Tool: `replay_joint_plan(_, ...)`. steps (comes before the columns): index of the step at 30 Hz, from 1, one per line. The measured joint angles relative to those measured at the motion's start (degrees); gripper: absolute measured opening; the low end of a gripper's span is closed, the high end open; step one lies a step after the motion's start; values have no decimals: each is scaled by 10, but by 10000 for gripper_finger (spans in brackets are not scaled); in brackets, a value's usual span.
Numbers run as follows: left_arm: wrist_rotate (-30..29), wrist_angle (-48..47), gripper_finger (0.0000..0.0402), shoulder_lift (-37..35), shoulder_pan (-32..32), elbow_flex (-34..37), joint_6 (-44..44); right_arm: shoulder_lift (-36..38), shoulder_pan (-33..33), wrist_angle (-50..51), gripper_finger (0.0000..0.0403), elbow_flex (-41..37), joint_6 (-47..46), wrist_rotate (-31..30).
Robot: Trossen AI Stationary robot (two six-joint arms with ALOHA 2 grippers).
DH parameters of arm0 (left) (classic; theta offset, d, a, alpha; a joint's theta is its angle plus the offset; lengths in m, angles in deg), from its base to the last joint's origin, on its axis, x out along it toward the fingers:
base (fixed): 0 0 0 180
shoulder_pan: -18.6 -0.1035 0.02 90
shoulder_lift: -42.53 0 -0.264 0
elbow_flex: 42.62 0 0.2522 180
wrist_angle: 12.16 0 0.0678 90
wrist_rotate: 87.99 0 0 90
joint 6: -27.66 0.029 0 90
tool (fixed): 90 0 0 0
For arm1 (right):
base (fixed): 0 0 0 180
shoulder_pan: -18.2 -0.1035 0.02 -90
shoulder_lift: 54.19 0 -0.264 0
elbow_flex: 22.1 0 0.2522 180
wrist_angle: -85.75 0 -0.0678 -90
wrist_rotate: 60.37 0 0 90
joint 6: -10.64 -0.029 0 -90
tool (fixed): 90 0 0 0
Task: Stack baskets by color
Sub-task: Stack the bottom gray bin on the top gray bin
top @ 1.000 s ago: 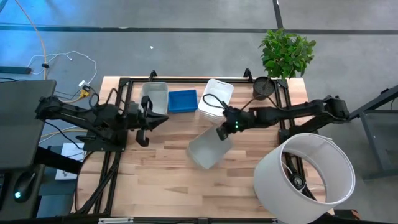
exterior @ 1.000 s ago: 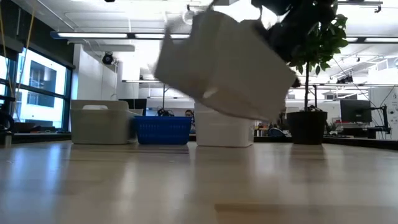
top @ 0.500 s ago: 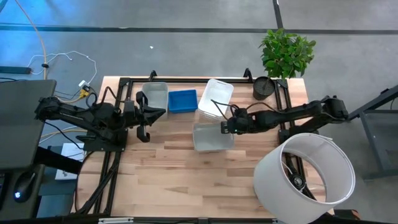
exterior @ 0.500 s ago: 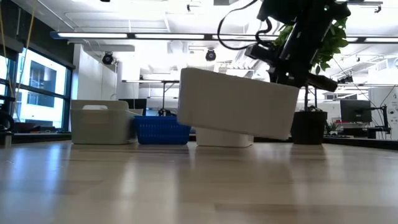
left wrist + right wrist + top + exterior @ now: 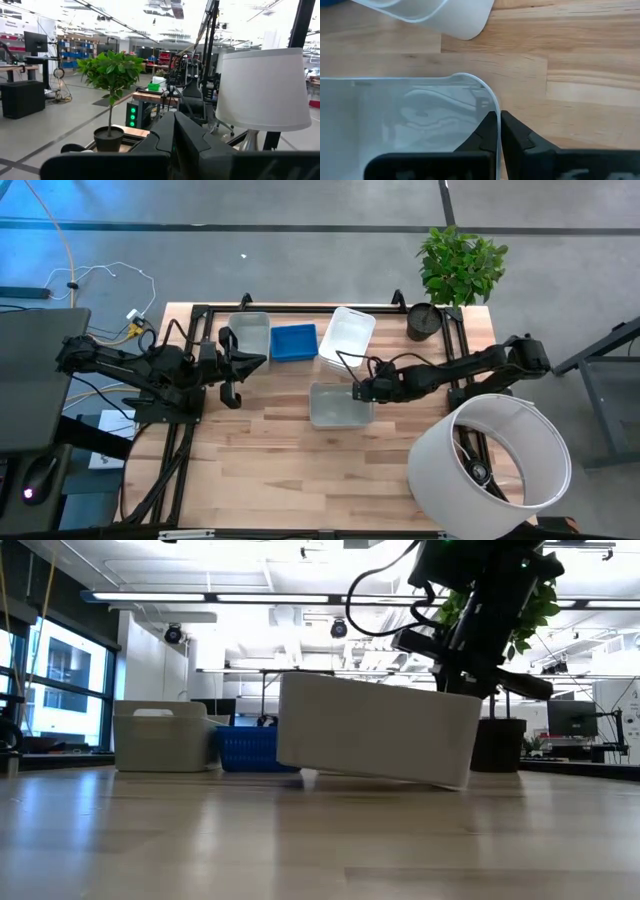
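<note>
I have brought the grey basket (image 5: 341,403) down from mid-air, and it now sits nearly flat on the table (image 5: 270,470), one edge slightly raised, just in front of the white basket (image 5: 346,336). My right gripper (image 5: 362,391) stays pinched on its rim. Left gripper (image 5: 238,366) waits, closed and empty, near the other grey basket (image 5: 250,335), where this one likely belongs.

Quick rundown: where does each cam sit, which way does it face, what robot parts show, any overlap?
High: overhead, straight down; both arms, left pincer idle by the table's edge.
Low: table height, looking across; right arm above the grey basket.
Left wrist: faces the room, plant, lamp; own fingers.
Right wrist: faces down; right pincer shut on the basket's rim.
Shared: high, low and right wrist all see the grey basket.
</note>
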Motion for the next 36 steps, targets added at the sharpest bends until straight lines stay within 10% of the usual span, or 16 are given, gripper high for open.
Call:
replay_joint_plan(13,0,0,0,0,0,0,-1,0,0,-9,10,0,0,6)
replay_joint_plan(26,0,0,0,0,0,0,-1,0,0,-16,172,0,1,-2)
replay_joint_plan(36,0,-10,0,0,0,0,-8,16,1,-16,201,0,38,-5)
